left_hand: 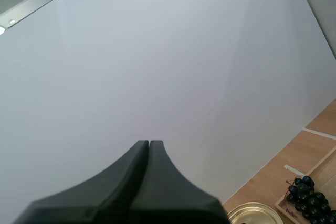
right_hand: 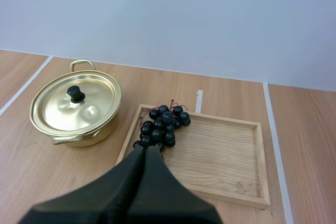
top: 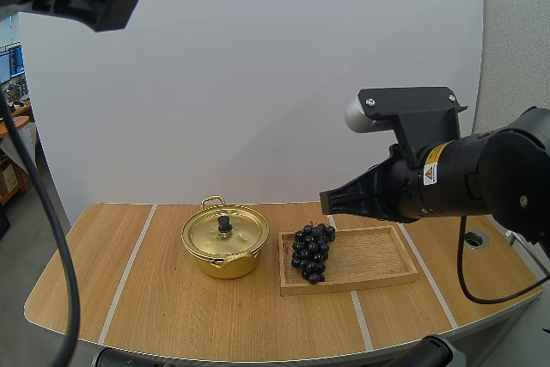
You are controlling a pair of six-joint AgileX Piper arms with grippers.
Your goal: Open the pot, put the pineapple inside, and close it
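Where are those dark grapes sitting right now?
In the high view the bunch of grapes lies at the left end of the wooden tray, near the middle of the table, with the lidded golden pot just to its left.

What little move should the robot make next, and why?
Probably open the left gripper, now shut, and lower it toward the black knob: the lid is on the pot, so the grapes on the tray cannot go in.
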